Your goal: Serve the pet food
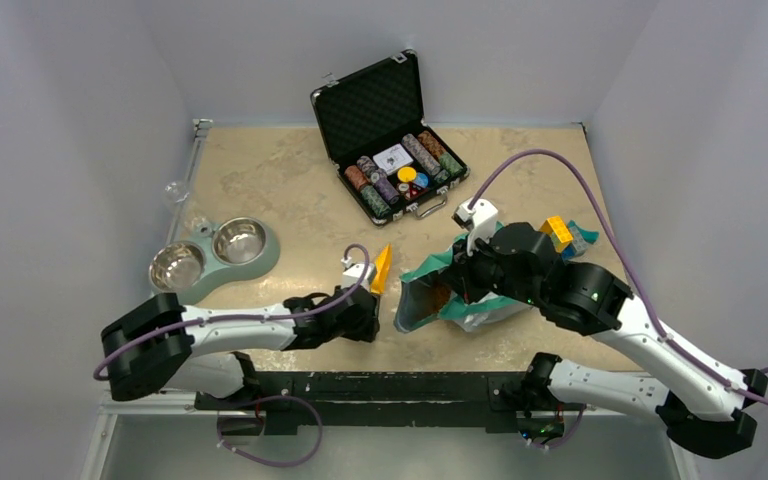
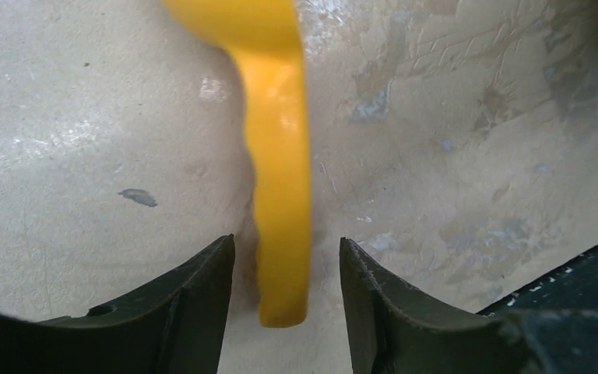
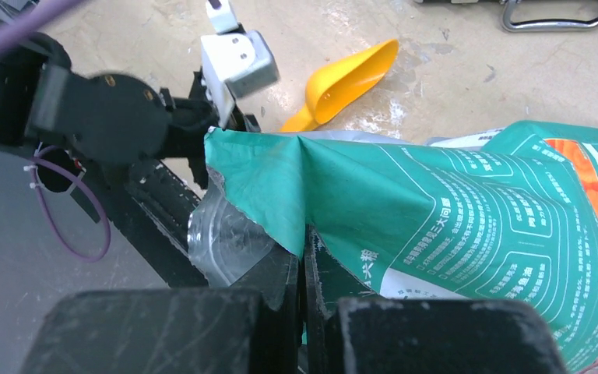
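pet food: brown kibble can be made out inside the open mouth of its teal-green printed pouch [image 3: 452,218], which lies on the beige mottled tabletop [image 1: 290,190] in front of the right arm, right of centre and near the front edge.
pouch mouth: the torn top edge points toward the left arm, and the silvery lining shows where the edge folds back.
right gripper [image 3: 304,261]: its fingers are pressed together on the pouch's torn edge, with the teal film pinched between them.
yellow plastic scoop [image 1: 382,268]: it rests on the tabletop just left of the pouch mouth; the hollow end points away from the arm bases and the handle points back toward the left arm.
left gripper [image 2: 286,257]: low over the tabletop, its fingers parted. The end of the scoop handle sits between them, with a gap showing on the right side and a narrower one on the left, so it has no grip on the handle.
pale green double feeder with two steel bowls [image 1: 263,264]: at the left of the tabletop, well apart from the scoop and the pouch; both bowls look bare.
black poker-chip case [image 1: 370,105]: open at the far edge, lid up, with rows of striped chips in the tray.
yellow and blue blocks [image 1: 558,231]: just behind the pouch, at the right.
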`<state>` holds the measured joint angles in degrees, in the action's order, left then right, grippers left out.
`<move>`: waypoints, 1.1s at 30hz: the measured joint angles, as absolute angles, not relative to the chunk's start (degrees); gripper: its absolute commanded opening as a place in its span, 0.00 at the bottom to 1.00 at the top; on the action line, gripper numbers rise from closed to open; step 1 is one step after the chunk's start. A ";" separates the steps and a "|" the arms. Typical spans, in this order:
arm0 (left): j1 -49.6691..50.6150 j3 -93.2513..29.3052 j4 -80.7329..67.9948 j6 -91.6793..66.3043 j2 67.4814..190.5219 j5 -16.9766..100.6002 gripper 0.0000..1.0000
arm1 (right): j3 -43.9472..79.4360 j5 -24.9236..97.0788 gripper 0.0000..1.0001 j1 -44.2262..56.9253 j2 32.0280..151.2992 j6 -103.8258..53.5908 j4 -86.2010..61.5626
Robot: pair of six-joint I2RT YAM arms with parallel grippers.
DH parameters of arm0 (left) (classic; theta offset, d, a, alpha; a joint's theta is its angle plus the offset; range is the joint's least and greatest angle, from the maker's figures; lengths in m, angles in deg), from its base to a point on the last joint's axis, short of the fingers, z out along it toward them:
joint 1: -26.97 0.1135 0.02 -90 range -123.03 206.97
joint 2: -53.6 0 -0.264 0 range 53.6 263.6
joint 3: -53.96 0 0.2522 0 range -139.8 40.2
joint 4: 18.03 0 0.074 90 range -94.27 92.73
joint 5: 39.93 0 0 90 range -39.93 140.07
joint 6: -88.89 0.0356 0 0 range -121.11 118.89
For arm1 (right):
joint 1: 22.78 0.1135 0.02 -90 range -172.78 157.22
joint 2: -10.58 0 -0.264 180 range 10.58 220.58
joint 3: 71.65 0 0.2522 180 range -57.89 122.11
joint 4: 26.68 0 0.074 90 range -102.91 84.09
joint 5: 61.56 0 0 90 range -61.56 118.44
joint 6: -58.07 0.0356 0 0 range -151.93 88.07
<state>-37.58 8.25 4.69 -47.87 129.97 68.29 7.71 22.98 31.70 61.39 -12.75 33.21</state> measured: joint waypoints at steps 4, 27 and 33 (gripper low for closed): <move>-32.71 15.40 -2.92 -48.79 124.14 62.70 0.54 | 7.71 21.91 0.00 31.68 59.16 -12.27 34.39; -35.18 9.30 -10.42 -41.01 134.85 74.83 0.40 | 7.65 22.20 0.00 31.70 59.38 -12.95 35.25; -39.81 7.71 -8.01 -43.65 138.74 82.54 0.44 | 6.01 22.90 0.00 31.70 59.14 -12.91 33.83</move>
<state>-39.81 7.71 -8.01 -43.65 138.74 82.54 6.01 22.90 31.70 59.14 -12.91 33.83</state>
